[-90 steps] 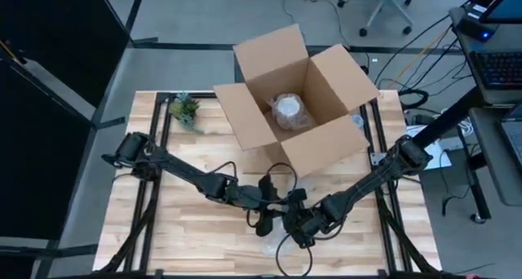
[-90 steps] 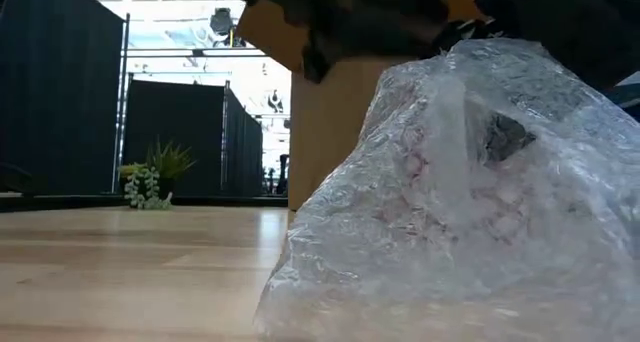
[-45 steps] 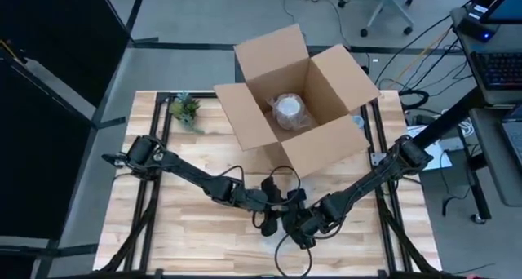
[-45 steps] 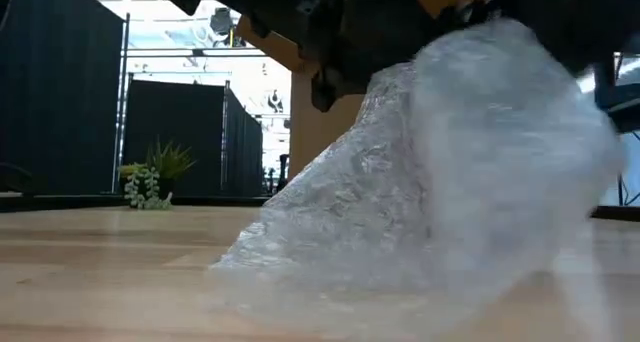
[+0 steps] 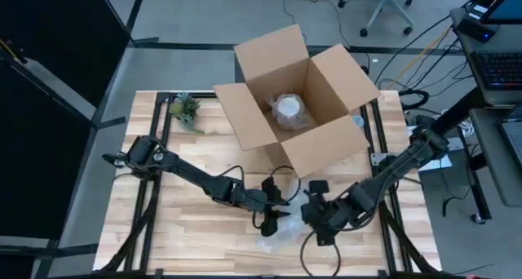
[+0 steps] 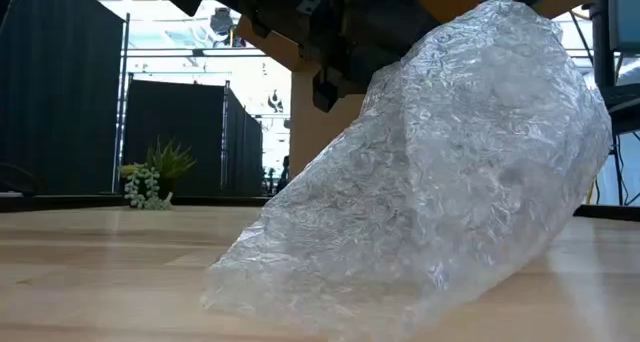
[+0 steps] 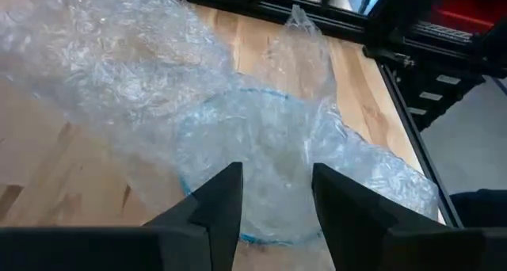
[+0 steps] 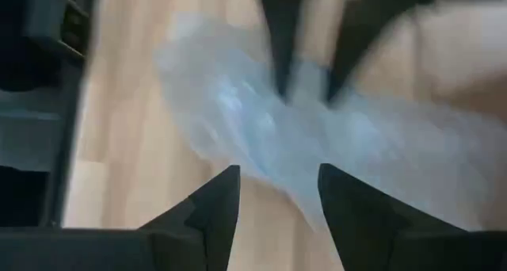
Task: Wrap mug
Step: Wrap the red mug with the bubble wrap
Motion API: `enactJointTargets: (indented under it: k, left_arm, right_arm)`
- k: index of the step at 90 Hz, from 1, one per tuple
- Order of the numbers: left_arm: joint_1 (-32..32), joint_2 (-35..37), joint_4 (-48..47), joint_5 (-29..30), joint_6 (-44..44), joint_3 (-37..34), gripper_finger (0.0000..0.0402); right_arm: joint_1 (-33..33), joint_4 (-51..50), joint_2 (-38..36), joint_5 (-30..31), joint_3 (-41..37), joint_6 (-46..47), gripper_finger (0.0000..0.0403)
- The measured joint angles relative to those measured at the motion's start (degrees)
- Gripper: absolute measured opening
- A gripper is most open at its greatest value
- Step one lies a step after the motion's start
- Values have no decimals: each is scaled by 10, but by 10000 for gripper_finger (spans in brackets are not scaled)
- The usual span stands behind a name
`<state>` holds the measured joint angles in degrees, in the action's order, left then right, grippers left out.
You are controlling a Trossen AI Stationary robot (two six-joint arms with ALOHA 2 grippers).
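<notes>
I see the bubble-wrapped mug (image 6: 450, 172) lying on the table (image 5: 188, 230) near the open cardboard box (image 5: 298, 99), on the side of the box facing the arms' bases, as a crinkled clear bundle that leans up from the wood in the low view. In my left wrist view the bubble wrap (image 7: 142, 73) spreads over the planks, and a round blue-tinted rim shows through it right ahead of the fingers. My left tool (image 5: 272, 219) sits on top of the bundle, at the left side of its middle; its fingers (image 7: 218, 204) stand apart around a fold of the wrap, and I cannot tell whether they are pinching it or merely straddling it. My right tool (image 5: 314, 212) is just beside the bundle, also close to the box's near wall, and its fingers (image 8: 214, 208) are spread with bare table and wrap between them, holding nothing. Inside the box I can make out another wrapped bundle (image 5: 288, 110) sitting on the bottom. Beyond the box's left flap, at the table's far corner, stands a small potted plant (image 5: 185, 109), which also shows in the low view against dark curtains (image 6: 60, 92).
</notes>
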<state>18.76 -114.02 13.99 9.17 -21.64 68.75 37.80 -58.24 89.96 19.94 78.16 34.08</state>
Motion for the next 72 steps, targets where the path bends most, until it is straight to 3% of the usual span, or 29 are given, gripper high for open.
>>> enactJointTargets:
  k: [11, 20, 37, 56, 72]
  left_arm:
    - [0, 0, 1, -10, 13, -1, 141]
    - [-1, 0, 1, -36, 27, -1, 141]
    - [-1, 0, 3, -50, 33, -1, 141]
    - [-1, 0, 4, -53, 41, -1, 141]
    - [0, -1, 12, -56, 40, -1, 141]
  right_arm:
    - [16, -27, -17, 51, -53, 69, 157]
    - [22, -15, -32, 59, -121, 119, 157]
    - [15, 127, -59, 85, -291, 164, 157]
    - [-24, 302, -59, 126, -397, 62, 157]
    - [-49, 363, -66, 134, -380, -66, 156]
